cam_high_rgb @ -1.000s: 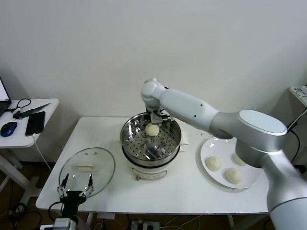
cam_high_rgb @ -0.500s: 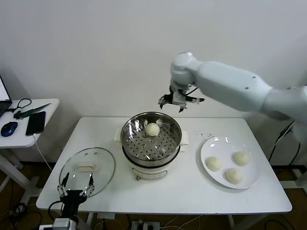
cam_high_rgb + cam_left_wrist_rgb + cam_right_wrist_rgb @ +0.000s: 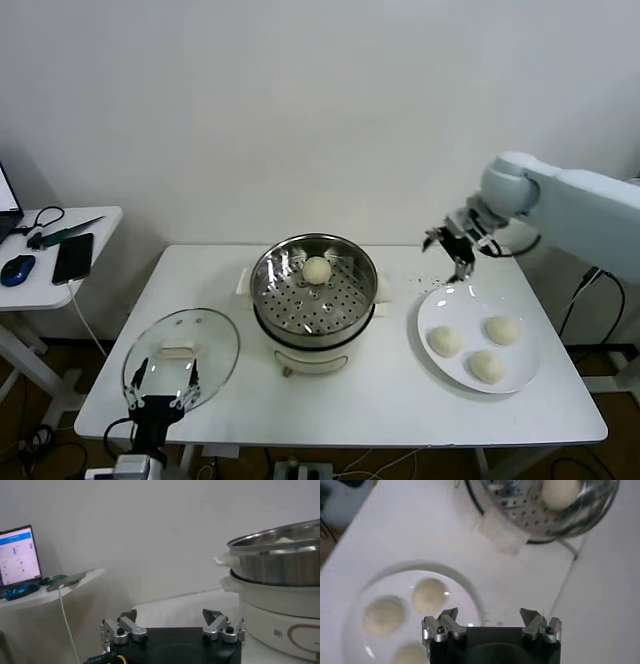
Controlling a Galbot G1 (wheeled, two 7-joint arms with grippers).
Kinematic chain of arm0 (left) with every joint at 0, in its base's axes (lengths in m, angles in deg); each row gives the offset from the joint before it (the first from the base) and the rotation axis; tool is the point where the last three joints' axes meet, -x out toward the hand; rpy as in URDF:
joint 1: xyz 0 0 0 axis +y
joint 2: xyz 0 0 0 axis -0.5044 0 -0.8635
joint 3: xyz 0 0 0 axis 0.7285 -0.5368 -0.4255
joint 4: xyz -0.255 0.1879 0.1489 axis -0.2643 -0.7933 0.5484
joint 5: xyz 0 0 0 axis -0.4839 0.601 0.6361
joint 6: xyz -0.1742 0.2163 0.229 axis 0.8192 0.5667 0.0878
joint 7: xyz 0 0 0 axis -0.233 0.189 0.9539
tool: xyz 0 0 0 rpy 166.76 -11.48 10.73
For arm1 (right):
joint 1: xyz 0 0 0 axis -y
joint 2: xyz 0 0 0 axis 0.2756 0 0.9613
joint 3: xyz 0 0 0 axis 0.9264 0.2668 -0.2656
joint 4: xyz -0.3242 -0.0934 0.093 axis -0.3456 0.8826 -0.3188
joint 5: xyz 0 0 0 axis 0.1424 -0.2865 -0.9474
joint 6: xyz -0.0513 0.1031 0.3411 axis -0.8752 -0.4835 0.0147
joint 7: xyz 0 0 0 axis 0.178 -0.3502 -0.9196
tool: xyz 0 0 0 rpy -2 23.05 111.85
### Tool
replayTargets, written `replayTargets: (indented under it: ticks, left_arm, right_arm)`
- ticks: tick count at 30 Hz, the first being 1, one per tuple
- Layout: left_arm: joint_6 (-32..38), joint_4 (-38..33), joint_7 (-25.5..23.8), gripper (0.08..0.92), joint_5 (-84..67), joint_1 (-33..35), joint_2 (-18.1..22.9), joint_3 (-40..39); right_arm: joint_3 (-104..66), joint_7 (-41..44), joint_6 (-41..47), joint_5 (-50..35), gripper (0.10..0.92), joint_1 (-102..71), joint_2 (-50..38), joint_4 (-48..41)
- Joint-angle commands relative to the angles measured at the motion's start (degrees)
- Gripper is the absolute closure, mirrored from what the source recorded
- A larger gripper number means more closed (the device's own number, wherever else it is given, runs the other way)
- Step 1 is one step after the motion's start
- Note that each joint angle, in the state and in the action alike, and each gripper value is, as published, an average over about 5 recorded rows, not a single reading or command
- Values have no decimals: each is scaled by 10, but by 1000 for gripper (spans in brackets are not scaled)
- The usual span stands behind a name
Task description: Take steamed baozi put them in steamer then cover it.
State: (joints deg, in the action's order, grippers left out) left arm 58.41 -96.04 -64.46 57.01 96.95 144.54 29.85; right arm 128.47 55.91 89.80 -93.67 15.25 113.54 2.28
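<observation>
Smooth pale-grey arm [image 3: 580, 205], black metal-fingered gripper [image 3: 452, 250].

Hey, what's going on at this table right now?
A robot is moving steamed baozi into a steamer. One bun sits on the perforated tray; three more wait on the white plate. The right gripper, open and empty, hovers above the plate's far edge. The left gripper is parked open by the glass cover, which lies on the table.
</observation>
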Motion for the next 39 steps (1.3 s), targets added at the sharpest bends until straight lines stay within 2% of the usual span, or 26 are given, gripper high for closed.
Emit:
replayTargets:
  ticks: [1, 5, 14, 25, 39]
  left_arm:
    - [-1, 0, 0, 177, 2, 1, 1, -1]
    - [-1, 1, 0, 177, 6, 1, 4, 0]
    - [-1, 8, 1, 177, 7, -1, 3, 6]
    - [2, 14, 1, 177, 7, 0, 2, 7]
    - [4, 16, 1, 177, 8, 3, 4, 7]
  right_arm:
    - [-62, 11, 70, -17, 203, -130, -59, -24]
    - [-122, 10, 64, 20, 203, -200, -33, -63]
    - [-188, -1, 62, 47, 203, -272, 11, -105]
    - [-223, -7, 59, 59, 203, -291, 55, -148]
    - [-219, 1, 51, 60, 203, -287, 64, -159]
